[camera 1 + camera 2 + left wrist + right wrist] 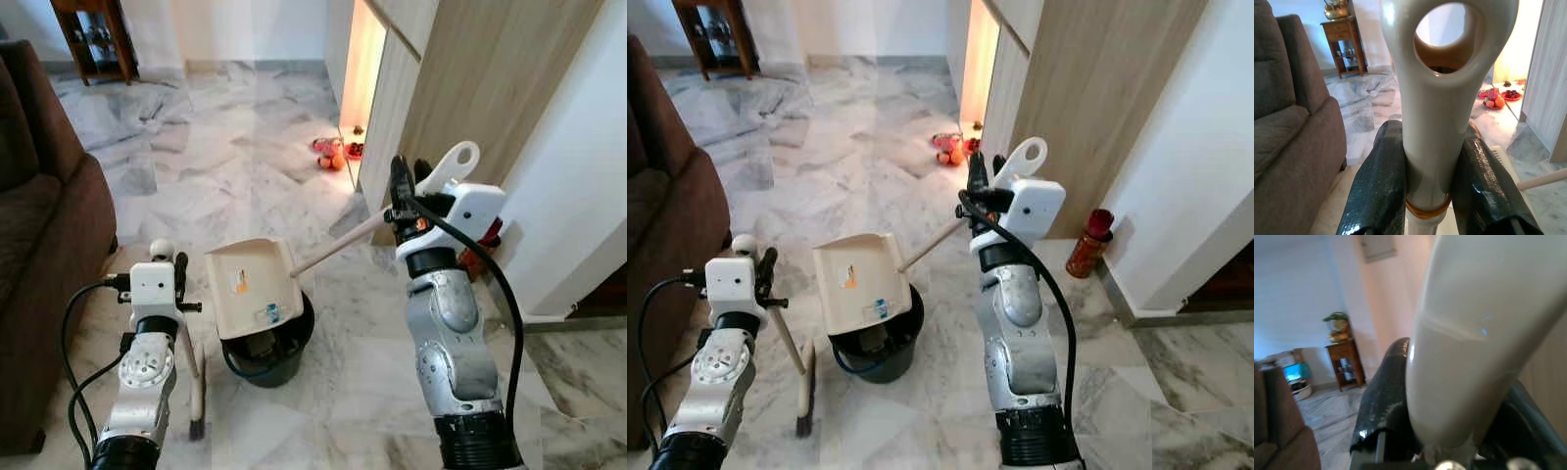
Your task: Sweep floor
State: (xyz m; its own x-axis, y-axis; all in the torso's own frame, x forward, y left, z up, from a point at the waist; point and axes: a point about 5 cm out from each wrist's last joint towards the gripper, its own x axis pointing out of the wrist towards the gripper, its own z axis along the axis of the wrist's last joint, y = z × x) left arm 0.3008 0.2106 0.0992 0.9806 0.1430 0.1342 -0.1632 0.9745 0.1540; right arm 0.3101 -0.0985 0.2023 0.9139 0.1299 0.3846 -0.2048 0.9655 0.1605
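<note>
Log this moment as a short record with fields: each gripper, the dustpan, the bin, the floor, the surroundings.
left gripper: shut on the broom handle, holding the broom with its bristles on the floor
right gripper: shut on the dustpan handle
dustpan: tipped over the bin, mouth downward
bin: black, on the floor between the arms
floor: grey-white marble
surroundings: brown sofa to the robot's left; red bottle by the wall; plates of fruit by the lit doorway
</note>
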